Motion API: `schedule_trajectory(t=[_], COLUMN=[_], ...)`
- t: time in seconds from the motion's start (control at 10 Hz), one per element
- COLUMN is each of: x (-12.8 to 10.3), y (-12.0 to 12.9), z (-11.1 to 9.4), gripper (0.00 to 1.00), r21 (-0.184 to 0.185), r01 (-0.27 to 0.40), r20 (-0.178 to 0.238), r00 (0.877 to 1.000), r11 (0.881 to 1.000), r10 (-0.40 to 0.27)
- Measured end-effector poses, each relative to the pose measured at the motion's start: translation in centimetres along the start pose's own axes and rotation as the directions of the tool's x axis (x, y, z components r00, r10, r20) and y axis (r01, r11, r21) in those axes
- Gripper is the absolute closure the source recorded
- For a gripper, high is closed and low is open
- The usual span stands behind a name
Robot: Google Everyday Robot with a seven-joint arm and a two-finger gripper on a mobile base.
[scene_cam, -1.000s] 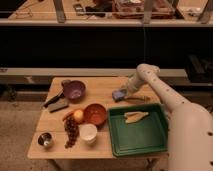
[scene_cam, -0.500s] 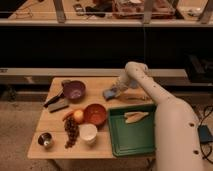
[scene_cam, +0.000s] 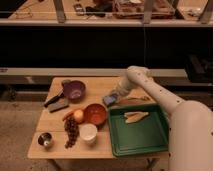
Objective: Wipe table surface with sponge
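- Sponge (scene_cam: 110, 99) looks soft, light and squashy; best pinched across its short sides.
- Gripper (scene_cam: 114, 96) sits on it, over the table (scene_cam: 95, 83); whether it holds the sponge I cannot tell.

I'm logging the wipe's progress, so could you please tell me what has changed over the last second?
The gripper has slid the sponge leftward across the table surface, just a short way, and also toward the front, the arm swinging left with it. The green tray, purple bowl, orange bowl, white cup and metal cup have stayed in place.
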Motion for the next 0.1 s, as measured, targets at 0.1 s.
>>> schedule_trajectory(t=[0.1], x=[0.27], y=[1.28], z=[-0.61], gripper=[1.00], r21=[-0.005], r01=[-0.002], r20=[0.001], r00=[1.000], r11=[1.000], r10=[0.002])
